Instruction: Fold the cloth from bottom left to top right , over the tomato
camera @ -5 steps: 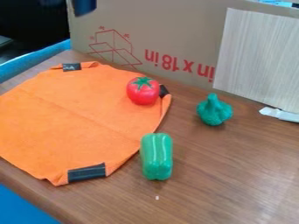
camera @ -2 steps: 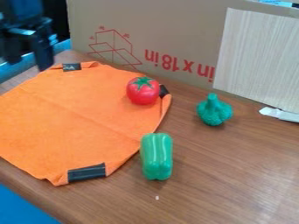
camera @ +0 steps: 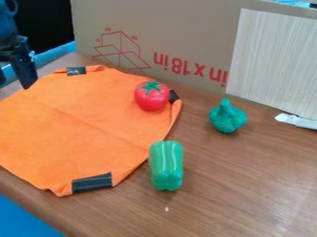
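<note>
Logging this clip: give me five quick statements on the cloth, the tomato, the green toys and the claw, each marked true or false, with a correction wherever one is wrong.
1. The tomato rests on the orange cloth. True.
2. The orange cloth is folded over the tomato. False: it lies spread out, and the tomato is uncovered.
3. The green pepper is nearer the camera than the bumpy green toy. True.
4. The bumpy green toy sits on the orange cloth. False: it stands on the wooden table, right of the cloth in the view.
5. The claw is at the right edge of the view. False: it is at the upper left.
</note>
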### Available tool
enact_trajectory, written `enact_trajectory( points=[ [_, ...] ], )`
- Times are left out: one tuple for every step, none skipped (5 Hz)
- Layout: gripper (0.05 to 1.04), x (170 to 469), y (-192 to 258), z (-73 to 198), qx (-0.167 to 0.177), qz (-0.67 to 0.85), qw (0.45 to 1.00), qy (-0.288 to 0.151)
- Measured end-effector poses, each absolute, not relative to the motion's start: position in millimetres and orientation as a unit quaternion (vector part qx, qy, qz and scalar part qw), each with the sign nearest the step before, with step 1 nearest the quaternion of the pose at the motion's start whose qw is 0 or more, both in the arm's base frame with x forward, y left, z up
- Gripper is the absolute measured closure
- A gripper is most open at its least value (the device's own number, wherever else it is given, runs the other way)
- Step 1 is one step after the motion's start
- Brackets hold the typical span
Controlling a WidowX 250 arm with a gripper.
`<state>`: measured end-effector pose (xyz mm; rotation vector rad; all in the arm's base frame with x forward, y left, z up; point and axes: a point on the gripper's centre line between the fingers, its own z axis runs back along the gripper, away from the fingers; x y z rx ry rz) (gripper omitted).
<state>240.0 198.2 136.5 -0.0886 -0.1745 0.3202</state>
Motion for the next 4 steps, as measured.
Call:
enact_trajectory(
  points=[
    [0.083,236,213,128,-0.063,0.194,0.973,-0.108],
    [0.083,233,225,122,-0.065,0.217,0.966,-0.125],
    [0.083,224,242,105,-0.055,0.238,0.963,-0.117],
    [0.083,214,249,97,-0.036,0.239,0.964,-0.112]
  ],
)
